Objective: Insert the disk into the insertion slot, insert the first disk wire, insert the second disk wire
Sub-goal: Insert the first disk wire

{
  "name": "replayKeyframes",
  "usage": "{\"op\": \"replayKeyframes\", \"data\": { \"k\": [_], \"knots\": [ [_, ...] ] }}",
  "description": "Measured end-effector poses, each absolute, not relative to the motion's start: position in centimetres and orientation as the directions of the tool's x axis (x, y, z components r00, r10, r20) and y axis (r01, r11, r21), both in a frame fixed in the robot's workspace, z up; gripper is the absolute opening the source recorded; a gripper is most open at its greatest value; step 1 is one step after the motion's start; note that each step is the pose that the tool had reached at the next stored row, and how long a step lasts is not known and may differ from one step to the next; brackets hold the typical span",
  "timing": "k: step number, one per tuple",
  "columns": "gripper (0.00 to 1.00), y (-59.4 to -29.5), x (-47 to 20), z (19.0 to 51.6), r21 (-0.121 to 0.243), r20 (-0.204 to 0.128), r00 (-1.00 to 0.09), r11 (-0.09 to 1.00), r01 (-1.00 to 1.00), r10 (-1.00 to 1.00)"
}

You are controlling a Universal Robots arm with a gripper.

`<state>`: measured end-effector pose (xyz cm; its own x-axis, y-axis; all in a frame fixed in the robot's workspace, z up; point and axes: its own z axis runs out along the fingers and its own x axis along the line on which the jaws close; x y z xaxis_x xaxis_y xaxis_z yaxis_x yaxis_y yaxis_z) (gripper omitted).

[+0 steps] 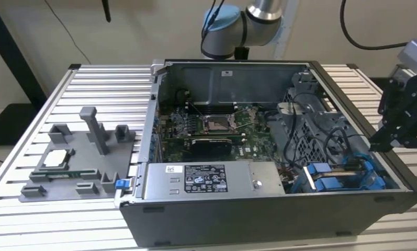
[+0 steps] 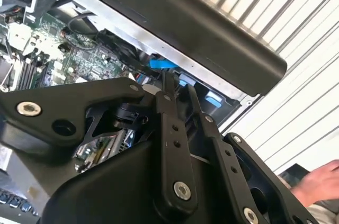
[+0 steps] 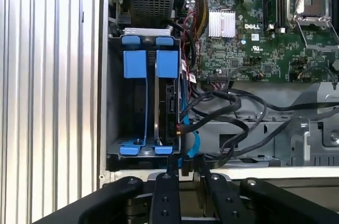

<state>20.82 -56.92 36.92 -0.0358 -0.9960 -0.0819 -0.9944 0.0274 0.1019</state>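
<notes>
Presently, the jaws of the gripper (image 3: 186,168) are open at the disk wire (image 3: 194,147) by its rigid connector, likely light yet fragile, beside the seated disk (image 3: 169,105).

Computer case (image 1: 264,214): inside it, the disk (image 3: 169,113) sits edge-on in the insertion slot (image 3: 114,102), its faces hidden by blue rails (image 3: 145,97). Cables (image 3: 222,110) inside overlap (ends untraceable). Outside it, a hand (image 2: 318,181) and the arm (image 1: 257,21) are cut by frame edges.
</notes>
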Motion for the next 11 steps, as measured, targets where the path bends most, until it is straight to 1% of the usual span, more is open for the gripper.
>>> {"op": "replayKeyframes", "data": {
  "k": [5,11],
  "knots": [
    [1.00,-56.93,20.82,36.67,0.102,-0.084,-0.097,0.089,-0.991,-0.992],
    [1.00,-56.93,20.82,36.47,0.103,-0.094,-0.181,0.171,-0.980,-0.979]
  ]
}}
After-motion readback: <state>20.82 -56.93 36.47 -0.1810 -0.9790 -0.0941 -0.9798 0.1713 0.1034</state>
